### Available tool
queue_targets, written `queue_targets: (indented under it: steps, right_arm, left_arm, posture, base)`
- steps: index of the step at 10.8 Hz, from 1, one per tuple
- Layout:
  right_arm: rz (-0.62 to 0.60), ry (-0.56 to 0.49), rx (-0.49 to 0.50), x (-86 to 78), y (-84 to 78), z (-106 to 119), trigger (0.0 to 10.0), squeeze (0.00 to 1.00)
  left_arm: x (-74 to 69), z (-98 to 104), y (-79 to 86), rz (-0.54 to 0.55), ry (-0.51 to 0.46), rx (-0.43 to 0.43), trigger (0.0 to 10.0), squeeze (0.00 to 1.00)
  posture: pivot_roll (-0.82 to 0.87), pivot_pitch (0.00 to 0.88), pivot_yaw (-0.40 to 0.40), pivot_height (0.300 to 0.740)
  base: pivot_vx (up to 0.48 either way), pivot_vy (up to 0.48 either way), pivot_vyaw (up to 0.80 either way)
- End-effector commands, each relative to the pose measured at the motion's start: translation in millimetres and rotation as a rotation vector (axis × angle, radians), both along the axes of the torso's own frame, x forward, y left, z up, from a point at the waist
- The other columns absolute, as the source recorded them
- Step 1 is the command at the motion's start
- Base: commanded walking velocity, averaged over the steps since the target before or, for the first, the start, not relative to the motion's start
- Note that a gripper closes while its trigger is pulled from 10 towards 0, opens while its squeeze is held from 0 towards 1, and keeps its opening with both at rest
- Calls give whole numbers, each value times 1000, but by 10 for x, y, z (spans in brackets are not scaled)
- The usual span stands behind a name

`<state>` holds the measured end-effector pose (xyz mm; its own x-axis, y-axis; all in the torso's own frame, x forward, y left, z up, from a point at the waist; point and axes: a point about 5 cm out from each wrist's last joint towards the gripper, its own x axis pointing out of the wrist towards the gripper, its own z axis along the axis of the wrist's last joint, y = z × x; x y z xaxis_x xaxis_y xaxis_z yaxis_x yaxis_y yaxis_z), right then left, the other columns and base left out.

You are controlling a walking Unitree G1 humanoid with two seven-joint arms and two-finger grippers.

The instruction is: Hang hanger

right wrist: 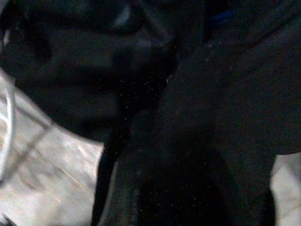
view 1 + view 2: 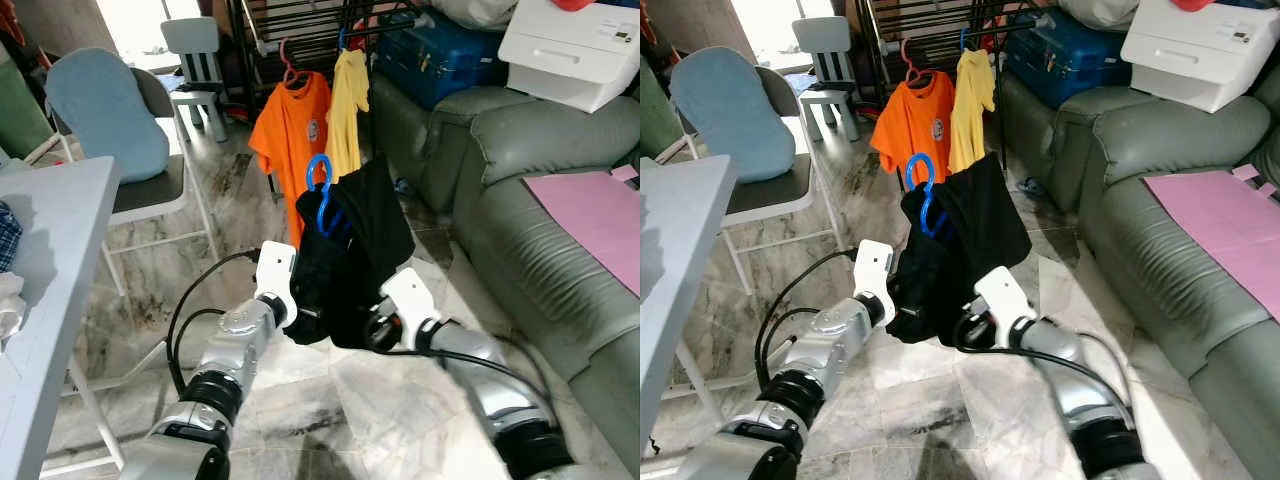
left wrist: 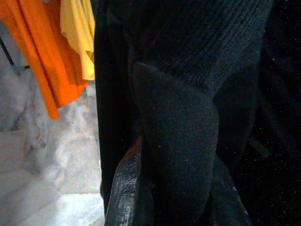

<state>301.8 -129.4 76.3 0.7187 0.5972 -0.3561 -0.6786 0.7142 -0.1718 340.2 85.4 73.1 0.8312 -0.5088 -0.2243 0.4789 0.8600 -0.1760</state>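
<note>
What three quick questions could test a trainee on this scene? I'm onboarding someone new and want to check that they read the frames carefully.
1. True or false: the black garment is on a blue hanger.
2. Which shirt hangs nearer the sofa: A the orange shirt, or B the yellow shirt?
3. What lies on the sofa seat?

Key: 1 true. 2 B. 3 a pink sheet.

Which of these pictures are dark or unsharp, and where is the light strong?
Right wrist view: very dark, the black garment nearly featureless, the floor beside it smeared. Left wrist view: brighter, the knit sharp, the orange shirt soft. Left eye view: sharp overall, with overexposed daylight from a window at the top.
</note>
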Motion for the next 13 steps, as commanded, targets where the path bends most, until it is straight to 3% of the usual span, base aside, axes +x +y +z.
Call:
queue_targets:
  steps: [1,2,3,5,7,8,9,10,11,13]
  right_arm:
    - [68,-30,-45,-37,39,25,10000,1000]
    - [165,-91,-132,-73,-57,97,10000,1000]
    - [186,-98,-129,-82,-68,126,10000,1000]
    - [247,-116,-23,-36,25,399,10000,1000]
    - [291,-82,30,-95,133,407,10000,1000]
    - [237,-158,-114,-38,91,303,10000,1000]
    - [38,-274,-198,142,-31,316,10000,1000]
    - [-151,-281,-128,264,-167,378,10000,1000]
    - [-236,-247,-62,291,-230,392,10000,1000]
    - [-398,-85,54,214,-311,194,10000,1000]
  left_arm:
    - [83,191,37,-11,-91,6,0,0]
    - [86,210,132,-61,-131,76,0,0]
    - [88,212,158,-66,-134,87,0,0]
    - [57,136,223,-77,-117,143,0,0]
    - [68,130,229,-35,-119,148,0,0]
    - [66,132,202,-39,-121,145,0,0]
    - [65,131,188,-35,-125,147,0,0]
    - [66,125,192,-20,-124,148,0,0]
    - [69,122,195,-14,-124,149,0,0]
    - [120,169,240,54,-134,130,0,0]
  posture:
    - [-168,0,65,740]
    - [-169,0,64,740]
    - [-169,0,65,740]
    - [-172,0,67,740]
    - [-171,0,61,740]
    - [-172,0,60,740]
    - [-173,0,59,740]
    - [-175,0,57,740]
    - [-178,0,57,740]
    - [-185,0,54,740]
  base:
    - [0,0,0]
    - [0,0,0]
    - [0,0,0]
    - [0,0,0]
    - [0,0,0]
    - [0,0,0]
    - [0,0,0]
    - [0,0,0]
    - [0,0,0]
    - [0,0,0]
